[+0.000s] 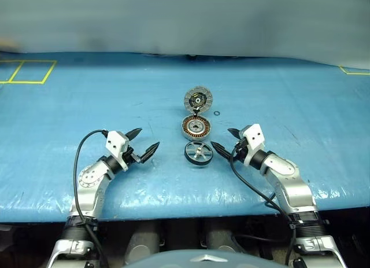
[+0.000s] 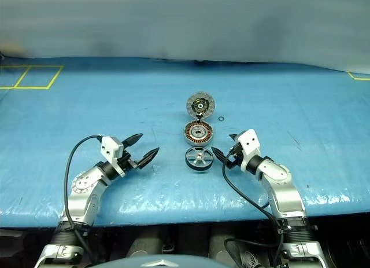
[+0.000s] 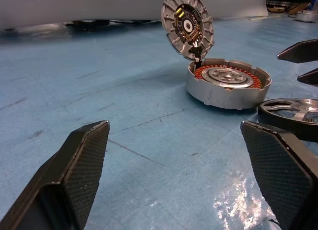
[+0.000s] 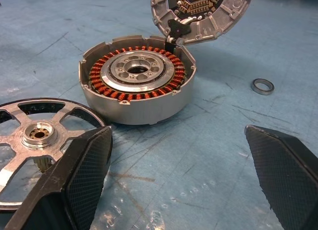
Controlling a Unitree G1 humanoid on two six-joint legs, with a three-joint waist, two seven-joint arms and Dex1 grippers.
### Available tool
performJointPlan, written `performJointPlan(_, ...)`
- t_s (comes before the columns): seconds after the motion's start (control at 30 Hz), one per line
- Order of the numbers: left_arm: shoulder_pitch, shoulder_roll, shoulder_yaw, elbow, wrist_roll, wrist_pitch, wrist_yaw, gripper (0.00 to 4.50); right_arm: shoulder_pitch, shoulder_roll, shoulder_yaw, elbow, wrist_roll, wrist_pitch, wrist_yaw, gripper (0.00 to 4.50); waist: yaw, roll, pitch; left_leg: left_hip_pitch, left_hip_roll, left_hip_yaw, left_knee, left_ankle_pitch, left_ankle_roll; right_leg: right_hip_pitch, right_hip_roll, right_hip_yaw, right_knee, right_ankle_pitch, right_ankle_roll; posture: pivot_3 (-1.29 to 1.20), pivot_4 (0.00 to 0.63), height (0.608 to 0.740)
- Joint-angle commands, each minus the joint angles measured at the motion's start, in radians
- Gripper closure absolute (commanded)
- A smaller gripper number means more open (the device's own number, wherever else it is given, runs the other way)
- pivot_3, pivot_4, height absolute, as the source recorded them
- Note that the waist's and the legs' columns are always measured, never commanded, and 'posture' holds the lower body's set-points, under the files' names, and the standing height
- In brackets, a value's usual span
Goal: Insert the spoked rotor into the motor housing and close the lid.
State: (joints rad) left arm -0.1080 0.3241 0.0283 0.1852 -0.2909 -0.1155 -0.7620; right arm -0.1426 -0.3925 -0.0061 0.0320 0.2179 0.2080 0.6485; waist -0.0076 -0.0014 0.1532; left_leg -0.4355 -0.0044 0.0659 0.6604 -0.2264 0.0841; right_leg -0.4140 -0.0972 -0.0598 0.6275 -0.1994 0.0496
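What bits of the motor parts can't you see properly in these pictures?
- The lid: its top is cut off by the edge of the right wrist view.
- The spoked rotor: partly hidden behind a finger of the right pincer and cut off by that view's edge.
- The motor housing: its underside rests on the table, hidden.
- The small ring: too tiny in the head views to tell what it is.

Bright, even overhead light; glare patches on the blue table cover; blurred far background.
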Motion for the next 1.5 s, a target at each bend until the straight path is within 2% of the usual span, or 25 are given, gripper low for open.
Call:
performJointPlan(0.03,-0.018,0.0,0.009,-0.012,-0.004,-0.009,0.004,0.0,-0.026,-0.009,0.002,-0.034,0.002,0.01,0.001,0.03,0.0,0.0,0.0,0.0,0.0,0.0,0.0,0.0,0.0,0.0,0.0,0.0,0.0,0.0,0.0,0.0,0.15,0.74)
performJointPlan(0.17,-0.005,-0.007,0.003,-0.004,0.001,-0.014,0.007,0.0,-0.088,-0.078,0.044,-0.094,-0.033,0.047,0.055,0.03,-0.002,0.001,0.0,0.0,0.0,0.0,0.0,0.0,0.0,0.0,0.0,0.0,0.0,0.0,0.0,0.0,0.15,0.74)
performJointPlan(0.37,-0.01,-0.031,-0.011,0.013,0.013,-0.022,0.015,0.0,-0.295,-0.195,0.21,-0.079,-0.16,0.06,0.188,0.03,-0.002,0.001,0.0,0.0,0.0,0.0,0.001,0.0,0.0,0.0,0.0,-0.003,0.001,0.0,0.0,0.0,0.15,0.74)
performJointPlan(0.53,-0.003,-0.044,-0.015,0.022,0.017,-0.036,0.021,0.0,-0.452,-0.204,0.32,0.013,-0.223,0.054,0.3,0.03,0.003,0.0,0.0,-0.002,-0.001,-0.001,0.001,0.003,0.005,-0.001,0.0,-0.005,0.0,0.0,0.0,0.0,0.15,0.74)
performJointPlan(0.63,0.025,-0.053,-0.014,0.015,0.017,-0.044,0.031,0.0,-0.519,-0.167,0.369,0.071,-0.25,0.041,0.322,0.03,0.001,0.0,0.0,-0.003,-0.001,-0.002,0.002,0.002,0.006,-0.001,-0.001,-0.005,-0.001,0.0,0.0,0.0,0.15,0.74)
performJointPlan(0.87,0.072,-0.048,-0.01,-0.011,0.017,-0.046,0.051,0.0,-0.54,-0.087,0.369,0.162,-0.283,0.062,0.268,0.03,-0.001,0.001,0.0,-0.004,-0.001,-0.004,0.002,0.0,0.0,-0.001,-0.002,-0.005,-0.001,0.0,0.0,0.0,0.15,0.74)
performJointPlan(1.17,0.068,-0.045,-0.015,-0.007,0.023,-0.045,0.059,0.0,-0.504,-0.078,0.351,0.196,-0.302,0.1,0.218,0.03,-0.002,0.001,0.0,-0.004,-0.002,-0.005,0.002,0.0,-0.001,-0.001,-0.002,-0.005,0.0,0.0,0.0,0.0,0.15,0.74)
performJointPlan(1.5,0.066,-0.043,-0.025,-0.001,0.033,-0.041,0.066,0.0,-0.438,-0.066,0.371,0.134,-0.3,0.137,0.211,0.03,-0.003,0.001,0.0,-0.004,-0.002,-0.005,0.002,0.0,-0.001,-0.001,-0.002,-0.005,0.0,0.0,0.0,0.0,0.15,0.74)
